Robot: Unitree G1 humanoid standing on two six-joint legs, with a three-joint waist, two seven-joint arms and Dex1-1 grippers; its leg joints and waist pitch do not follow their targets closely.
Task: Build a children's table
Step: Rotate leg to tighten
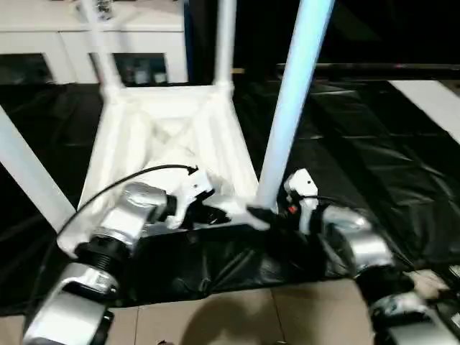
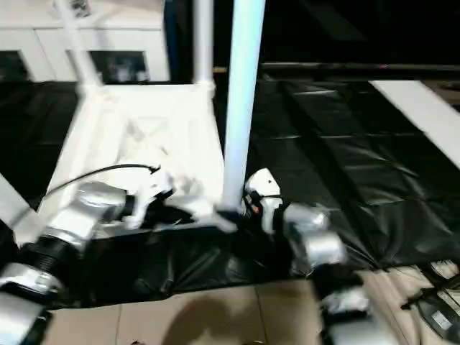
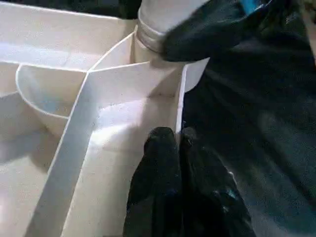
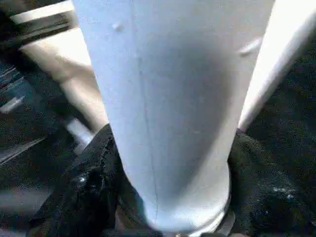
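Right gripper [image 4: 168, 187]: its two black fingers [image 4: 86, 192] sit on either side of the base of a leg [image 1: 291, 100], closed around it; we read this as a grip on the tube just above its socket. Left gripper [image 3: 178, 148]: jaws pressed together, pinching the thin side wall of the tabletop [image 1: 169, 126] close to that same corner. The tabletop lies underside up on black sheeting [image 1: 374, 144], ribs showing; the held leg stands at its near right corner, two more legs rise from the far corners, and another white tube crosses the left edge of the head view. A cabinet [image 1: 43, 43] stands beyond the far edge. Risks, as we judge them: the leg looks slightly tilted, so pressing down now could jam it crooked in the socket or leave it half seated. The left pinch on a thin wall may slip, letting the top slide on the slick sheeting. A hard twist could tip the top and disturb the far legs.
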